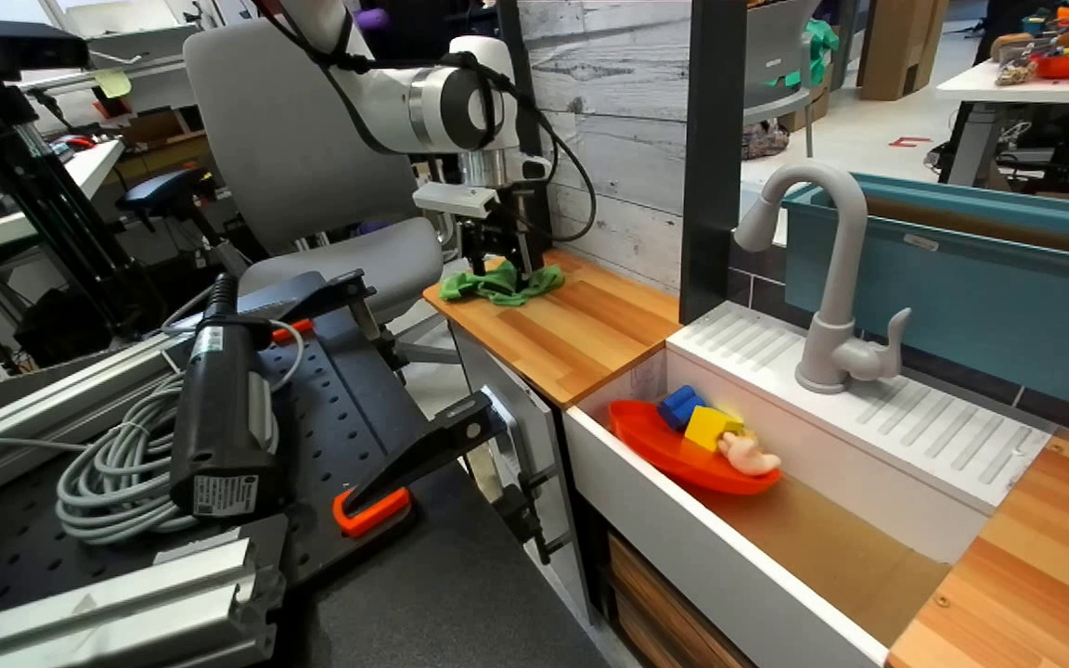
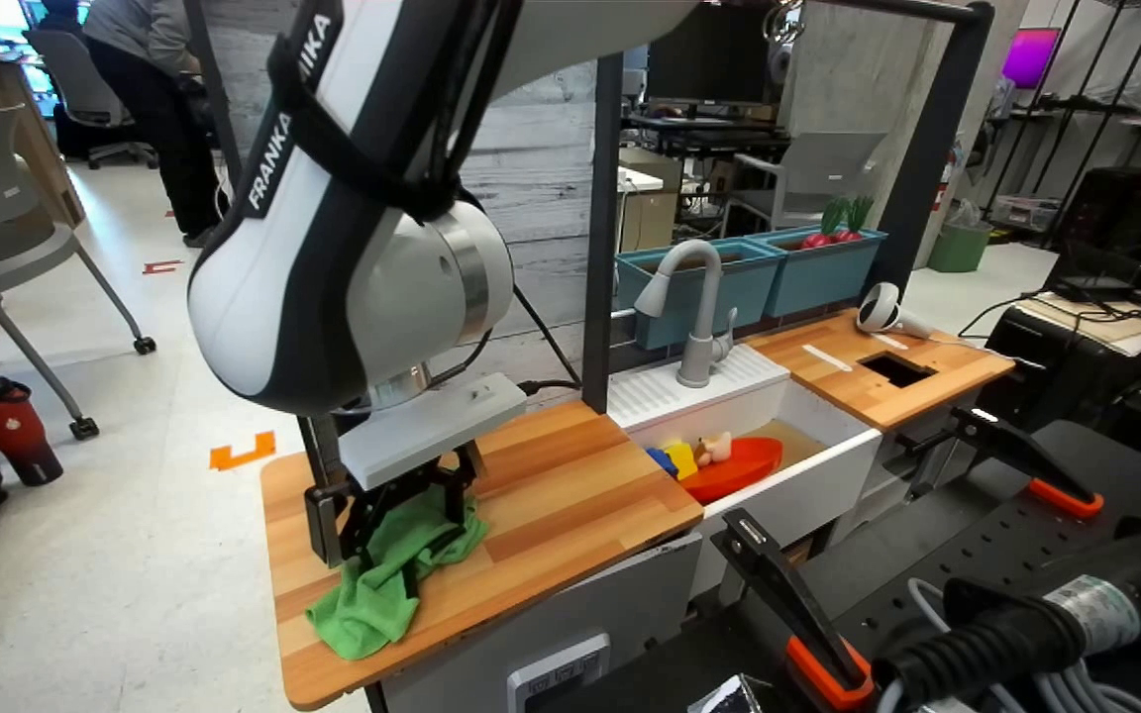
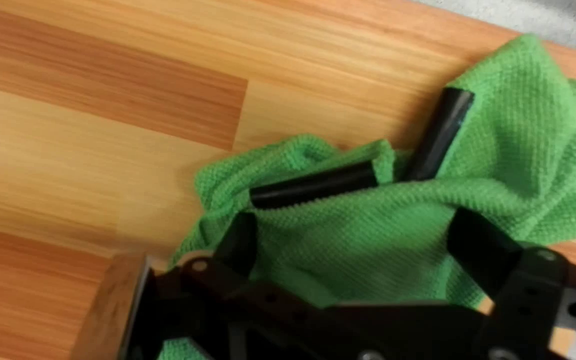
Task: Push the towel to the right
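Observation:
The green towel (image 1: pixel 488 286) lies crumpled on the wooden counter (image 1: pixel 599 325) near its outer end. It shows in an exterior view (image 2: pixel 364 606) and fills much of the wrist view (image 3: pixel 528 150). My gripper (image 3: pixel 358 242) points down over the towel with its fingers wide apart. Towel cloth lies between and under the fingers; I cannot tell how firmly the fingertips touch it. The gripper also shows in both exterior views (image 1: pixel 500 274) (image 2: pixel 394 535). Two short black rod-like pieces, one (image 3: pixel 313 185) and another (image 3: pixel 440 132), lie in the towel's folds.
A sink (image 1: pixel 720 547) holding a red boat-shaped dish (image 1: pixel 683 459) with toys adjoins the counter. A grey faucet (image 1: pixel 836 278) rises behind it. A plank wall (image 1: pixel 609 130) stands close behind the arm. A dark bench with clamps (image 1: pixel 377 506) stands in front.

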Motion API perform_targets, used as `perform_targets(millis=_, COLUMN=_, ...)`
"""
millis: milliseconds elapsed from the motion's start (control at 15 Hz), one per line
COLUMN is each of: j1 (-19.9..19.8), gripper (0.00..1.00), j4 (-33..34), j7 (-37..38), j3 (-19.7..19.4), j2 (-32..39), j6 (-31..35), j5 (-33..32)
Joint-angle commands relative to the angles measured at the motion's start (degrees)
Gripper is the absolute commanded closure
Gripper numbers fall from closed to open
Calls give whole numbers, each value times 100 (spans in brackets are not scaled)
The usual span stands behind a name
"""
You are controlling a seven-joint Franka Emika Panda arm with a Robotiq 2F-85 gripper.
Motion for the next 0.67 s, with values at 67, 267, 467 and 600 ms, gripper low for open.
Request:
perform_targets(millis=67, j1=-78, gripper=0, j4=21, j7=26, j3=-207, j2=65, j6=-42, j5=73)
perform_targets(millis=267, j1=-257, gripper=0, j4=-198, j7=43, j3=-275, j2=-28, j6=73, j5=137)
perform_targets(millis=467, j1=-497, gripper=0, j4=-436, j7=97, j3=-329, j2=-119, j6=198, j5=267)
perform_targets(millis=600, j1=-691, gripper=0, j4=-691, j7=85, j3=-334, j2=-240, j6=328, j5=369)
